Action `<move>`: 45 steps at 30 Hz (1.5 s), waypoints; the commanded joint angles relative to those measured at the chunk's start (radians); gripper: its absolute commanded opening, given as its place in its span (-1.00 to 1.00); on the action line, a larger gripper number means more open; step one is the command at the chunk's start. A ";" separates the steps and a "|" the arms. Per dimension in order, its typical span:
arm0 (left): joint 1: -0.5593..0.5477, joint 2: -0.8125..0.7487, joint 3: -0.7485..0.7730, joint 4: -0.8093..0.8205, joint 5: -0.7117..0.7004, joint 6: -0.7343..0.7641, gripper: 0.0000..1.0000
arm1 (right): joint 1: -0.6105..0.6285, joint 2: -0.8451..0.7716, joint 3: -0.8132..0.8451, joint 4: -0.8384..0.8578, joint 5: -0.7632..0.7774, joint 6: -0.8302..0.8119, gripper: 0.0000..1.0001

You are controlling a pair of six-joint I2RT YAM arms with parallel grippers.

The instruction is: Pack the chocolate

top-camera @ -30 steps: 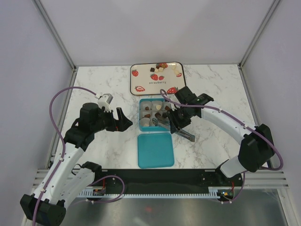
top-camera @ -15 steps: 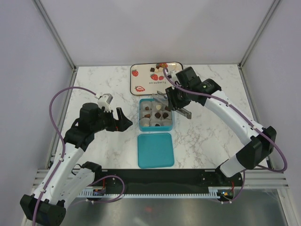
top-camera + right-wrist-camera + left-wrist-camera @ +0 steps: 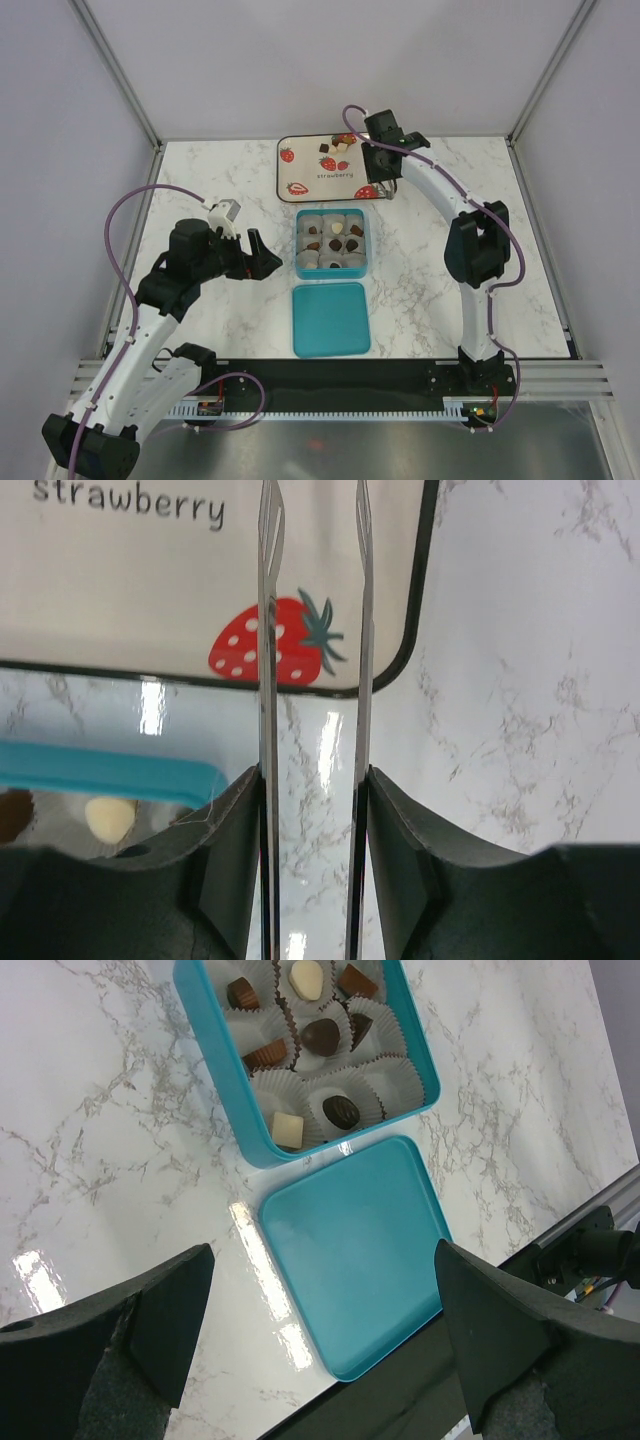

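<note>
Steel tweezers (image 3: 268, 630), clamped between the fingers of the right gripper (image 3: 312, 780), hang over the near right corner of the tray (image 3: 305, 172), their prongs apart with nothing between them. Chocolate (image 3: 340, 1111) lies in two places. Several pieces sit in paper cups (image 3: 392, 1070) inside the box (image 3: 215, 1070), where at least one cup looks empty. A few more lie at the tray's far edge, beyond the tweezers' tips.

We judge the step in hand to be the reach for the next piece. To do it well we would carry the prongs past the printed strawberry to one piece standing free of its neighbours. We would then straddle it squarely, lower the tips close to the tray, and close gently so the piece neither slips out nor gets dented.

Our right arm is stretched far forward along the tray's right side, its wrist bent down so the tweezers point away from the bases. The left gripper (image 3: 322, 1260) hovers to the left of the box, jaws spread wide and holding nothing. The lid (image 3: 350, 1250) lies flat on the table (image 3: 120, 1160), just beside the box on its near side.
</note>
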State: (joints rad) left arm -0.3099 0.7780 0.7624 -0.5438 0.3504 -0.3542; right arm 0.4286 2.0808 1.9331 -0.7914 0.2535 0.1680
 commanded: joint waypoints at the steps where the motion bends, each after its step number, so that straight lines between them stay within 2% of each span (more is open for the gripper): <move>1: -0.003 -0.008 -0.003 0.010 0.021 0.024 0.99 | -0.045 0.048 0.135 0.058 -0.026 -0.010 0.03; 6: -0.003 -0.009 -0.003 0.012 0.021 0.026 0.99 | -0.060 0.105 0.196 0.070 -0.022 -0.102 0.04; 10: -0.003 -0.008 -0.003 0.011 0.021 0.026 0.99 | -0.093 0.145 0.233 0.073 -0.031 -0.110 0.04; 19: -0.003 -0.005 -0.003 0.012 0.018 0.026 0.99 | -0.122 0.196 0.242 0.103 -0.152 -0.125 0.04; 45: -0.003 0.003 -0.002 0.010 0.004 0.027 0.99 | -0.154 0.318 0.305 0.103 -0.146 -0.202 0.05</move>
State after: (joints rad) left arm -0.3099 0.7792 0.7620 -0.5442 0.3496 -0.3542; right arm 0.2855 2.3745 2.1899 -0.7105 0.1204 -0.0177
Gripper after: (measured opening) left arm 0.993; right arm 0.525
